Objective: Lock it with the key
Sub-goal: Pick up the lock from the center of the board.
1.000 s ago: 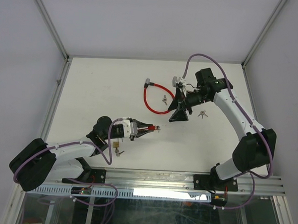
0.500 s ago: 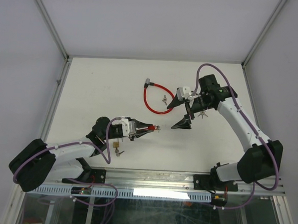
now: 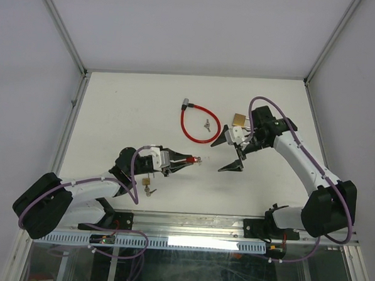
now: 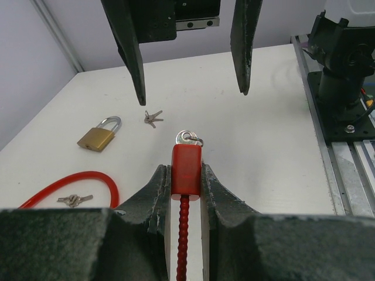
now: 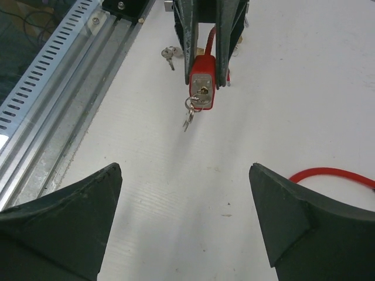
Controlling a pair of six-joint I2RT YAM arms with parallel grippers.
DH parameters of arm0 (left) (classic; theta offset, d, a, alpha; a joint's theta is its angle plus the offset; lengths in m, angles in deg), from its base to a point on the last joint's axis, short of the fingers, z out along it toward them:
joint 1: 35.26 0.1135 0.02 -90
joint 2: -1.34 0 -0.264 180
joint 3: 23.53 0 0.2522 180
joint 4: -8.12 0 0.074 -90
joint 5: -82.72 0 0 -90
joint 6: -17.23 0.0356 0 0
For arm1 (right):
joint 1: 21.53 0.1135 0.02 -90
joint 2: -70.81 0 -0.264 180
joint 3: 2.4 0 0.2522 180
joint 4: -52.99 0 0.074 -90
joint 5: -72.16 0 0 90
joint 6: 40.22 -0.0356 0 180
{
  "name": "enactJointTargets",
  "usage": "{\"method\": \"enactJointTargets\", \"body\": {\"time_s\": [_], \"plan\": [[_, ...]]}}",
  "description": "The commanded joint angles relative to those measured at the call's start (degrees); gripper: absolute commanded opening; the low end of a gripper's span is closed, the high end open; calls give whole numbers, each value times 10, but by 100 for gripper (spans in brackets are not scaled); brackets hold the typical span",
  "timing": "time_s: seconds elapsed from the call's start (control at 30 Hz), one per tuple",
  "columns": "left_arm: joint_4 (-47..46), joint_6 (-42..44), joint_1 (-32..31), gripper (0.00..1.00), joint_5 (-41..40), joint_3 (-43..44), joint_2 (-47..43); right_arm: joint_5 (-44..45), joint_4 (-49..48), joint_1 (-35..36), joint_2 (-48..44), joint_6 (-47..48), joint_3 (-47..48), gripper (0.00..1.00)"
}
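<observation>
So the red rectangular padlock (image 4: pixel 186 170) is pinched in a narrow grip between the left fingers (image 4: pixel 153 196). It looks like it's held a bit above the white surface (image 3: pixel 113 111), just toward 6 o'clock from its middle. A small silver key (image 4: pixel 188 138) on a ring is sitting in the keyhole, on the end that faces 3 o'clock toward the other arm. The right fingers (image 5: pixel 64 216) are spread wide with nothing in them. They're lined up on the key end but still clearly apart from it.

My read is that this is the approach step: the key's in and the turn is what's left. The next move needs the right fingers to come straight in, pinch the little key head rather than the dangling ring, and twist while the left side stops the body spinning. It's a tiny target and easy to knock.

The right wrist camera looks square at the keyhole face with the ring hanging below, while the left wrist one only gets the key from behind. The overhead gives the whole layout, with the red cable loop (image 3: pixel 198 125) at 12 o'clock from the lock and the brass padlock (image 3: pixel 239 120) around 1 o'clock.
</observation>
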Motion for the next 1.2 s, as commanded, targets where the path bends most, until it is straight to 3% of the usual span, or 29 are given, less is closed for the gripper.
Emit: {"method": "enactJointTargets", "body": {"time_s": [0.0, 0.57, 0.9, 1.17], "plan": [[-50, -27, 5, 0, 6, 5, 5, 2, -26, -2, -40, 56, -15, 91], [-66, -84, 13, 0, 34, 29, 48, 53, -59, 13, -36, 104, -14, 81], [-62, -103, 17, 0, 56, 48, 67, 107, -133, 72, -34, 38, -22, 66], [-40, -95, 18, 0, 59, 61, 71, 91, -148, 95, -35, -3, -19, 50]]}}
